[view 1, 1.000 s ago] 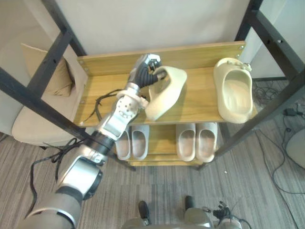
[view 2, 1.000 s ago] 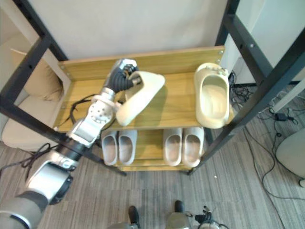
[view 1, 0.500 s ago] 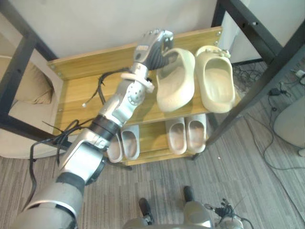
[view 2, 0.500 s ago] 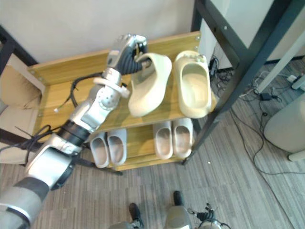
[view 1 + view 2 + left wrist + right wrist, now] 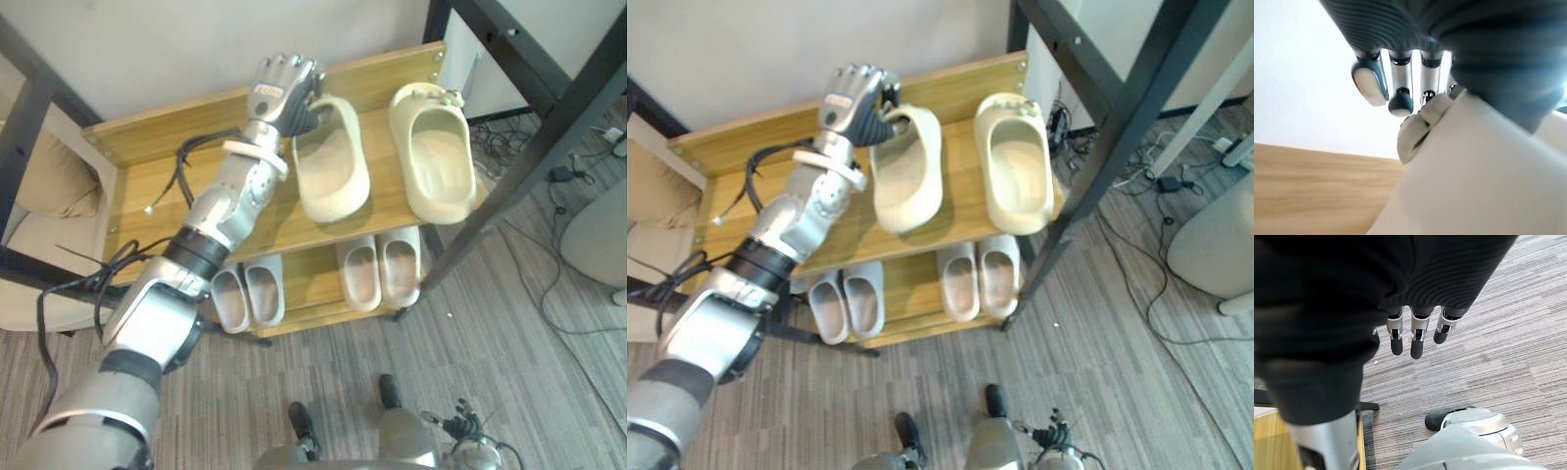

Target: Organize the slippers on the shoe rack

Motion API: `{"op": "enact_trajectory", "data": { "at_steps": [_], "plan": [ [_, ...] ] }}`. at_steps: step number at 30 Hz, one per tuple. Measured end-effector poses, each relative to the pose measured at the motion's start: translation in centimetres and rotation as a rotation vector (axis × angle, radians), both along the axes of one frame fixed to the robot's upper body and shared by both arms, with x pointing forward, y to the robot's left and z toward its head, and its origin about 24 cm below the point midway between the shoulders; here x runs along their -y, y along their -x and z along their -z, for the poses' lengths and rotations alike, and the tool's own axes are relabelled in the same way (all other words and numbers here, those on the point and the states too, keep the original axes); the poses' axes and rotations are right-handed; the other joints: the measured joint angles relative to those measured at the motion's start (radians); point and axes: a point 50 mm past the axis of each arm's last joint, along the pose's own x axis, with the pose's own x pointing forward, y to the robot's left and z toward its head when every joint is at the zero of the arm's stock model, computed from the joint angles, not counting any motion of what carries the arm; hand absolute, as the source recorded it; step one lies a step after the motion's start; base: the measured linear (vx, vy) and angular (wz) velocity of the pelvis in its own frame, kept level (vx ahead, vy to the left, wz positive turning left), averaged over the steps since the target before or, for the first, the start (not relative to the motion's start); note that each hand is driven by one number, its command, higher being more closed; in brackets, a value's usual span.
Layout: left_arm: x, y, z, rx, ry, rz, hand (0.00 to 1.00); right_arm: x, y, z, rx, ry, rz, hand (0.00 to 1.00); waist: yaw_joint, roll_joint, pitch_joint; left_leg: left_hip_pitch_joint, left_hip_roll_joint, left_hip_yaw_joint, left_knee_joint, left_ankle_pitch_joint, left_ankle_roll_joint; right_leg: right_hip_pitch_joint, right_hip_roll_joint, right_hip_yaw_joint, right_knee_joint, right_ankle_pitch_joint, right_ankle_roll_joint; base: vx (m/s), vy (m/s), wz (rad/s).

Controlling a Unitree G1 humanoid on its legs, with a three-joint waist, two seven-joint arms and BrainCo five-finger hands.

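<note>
Cream foam slipper (image 5: 331,162), item one: lies on the top shelf (image 5: 176,186) of the wooden shoe rack (image 5: 696,157), toe toward the back board. My left hand (image 5: 284,90) grips it at the toe end, fingers (image 5: 1400,93) curled over the rim.

Item two, matching slipper (image 5: 436,162): same shelf, to the right, toe likewise toward the back, a strip of bare wood between the two.

Item three, lower shelf: two pairs of pale slippers, one to the left (image 5: 245,294) and one to the right (image 5: 380,269), each pair side by side.

Item four, right hand (image 5: 1418,338): hangs over the grey floor (image 5: 1508,308), fingers straight and holding nothing.

Step in hand, as I judge it: setting item one down parallel to item two. To do it well I would square the heel with its neighbour's, press the sole flat, then uncurl the fingers upward and backward so that the rim does not drag with them.

Not made out: whether the sole already rests fully on the wood or hovers just above it; where the thumb sits; the rack's right front corner, crossed by a black frame post (image 5: 509,166).
</note>
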Motion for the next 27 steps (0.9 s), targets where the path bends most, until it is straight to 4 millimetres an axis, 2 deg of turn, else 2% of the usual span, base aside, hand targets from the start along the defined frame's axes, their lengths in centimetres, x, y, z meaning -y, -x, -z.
{"op": "enact_trajectory", "data": {
  "at_steps": [15, 21, 27],
  "plan": [
    [0.5, 0.2, -0.2, 0.010, 0.025, 0.020, 0.00, -0.1, 0.0, 0.0, 0.006, 0.000, -0.006, 0.00, -0.012, -0.001, 0.005, 0.006, -0.001, -0.018, 0.000, 0.000, 0.000, 0.025, -0.002, -0.017, -0.015, 0.003, 0.000, 0.00, -0.002, 0.03],
    [0.6, 1.0, -1.2, 0.032, 0.201, 0.079, 0.00, -0.2, 0.1, 0.1, -0.001, -0.001, -0.009, 0.00, -0.011, -0.001, 0.006, 0.008, 0.000, -0.024, 0.000, 0.000, 0.001, 0.036, -0.002, -0.023, -0.025, 0.005, -0.001, 0.00, -0.003, 0.02],
    [1.1, 3.0, -0.1, 0.024, 0.449, 0.205, 0.00, -0.4, 0.3, 0.2, -0.014, -0.005, -0.019, 0.00, -0.004, -0.003, 0.013, 0.032, 0.001, -0.027, 0.000, 0.000, 0.000, 0.067, -0.001, -0.029, -0.034, 0.005, -0.001, 0.01, -0.004, 0.02]
  ]
}}
